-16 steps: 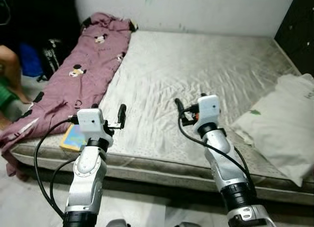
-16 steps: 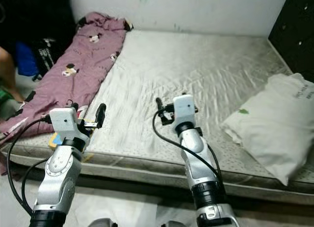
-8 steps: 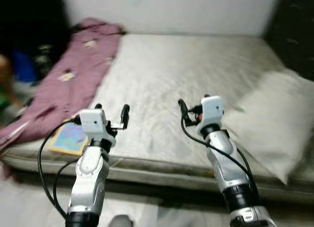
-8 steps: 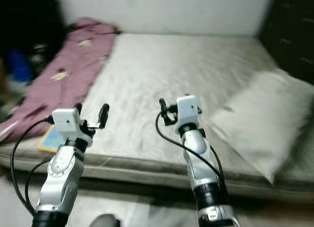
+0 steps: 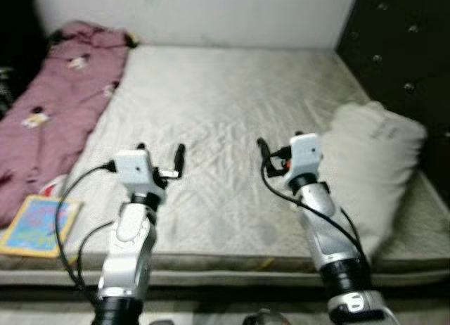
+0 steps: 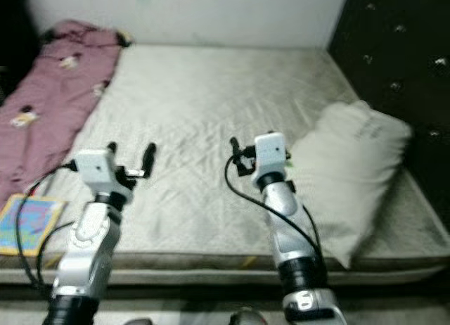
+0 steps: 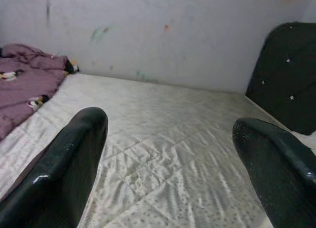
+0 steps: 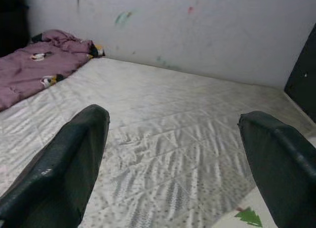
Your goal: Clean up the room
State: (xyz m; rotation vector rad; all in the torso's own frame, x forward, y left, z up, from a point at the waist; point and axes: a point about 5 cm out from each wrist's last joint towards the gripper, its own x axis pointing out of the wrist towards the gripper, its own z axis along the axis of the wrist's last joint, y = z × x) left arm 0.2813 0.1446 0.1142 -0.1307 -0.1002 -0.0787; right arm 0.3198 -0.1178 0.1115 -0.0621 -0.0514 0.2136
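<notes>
A bare grey-white mattress [image 5: 225, 86] lies before me. Along its left side is a crumpled maroon blanket [image 5: 49, 93] with cartoon prints. A colourful book [image 5: 35, 223] rests at the mattress's near left corner, beside the blanket's edge. A white pillow [image 5: 365, 156] lies at the right side. My left gripper [image 5: 160, 153] is open above the near part of the mattress, holding nothing. My right gripper [image 5: 278, 145] is open too, level with it and just left of the pillow. In the wrist views both grippers [image 7: 168, 122] [image 8: 173, 114] point over the mattress toward the far wall.
A dark tufted headboard [image 5: 401, 51] stands along the right side behind the pillow. A white wall [image 5: 197, 12] with faint marks backs the bed. The mattress's front edge [image 5: 225, 265] runs just below my arms.
The camera has swung to the right: the blanket and book slid left, the pillow shifted toward the middle, more of the headboard shows, and the person's leg at far left left the frame. Both arms keep the same pose.
</notes>
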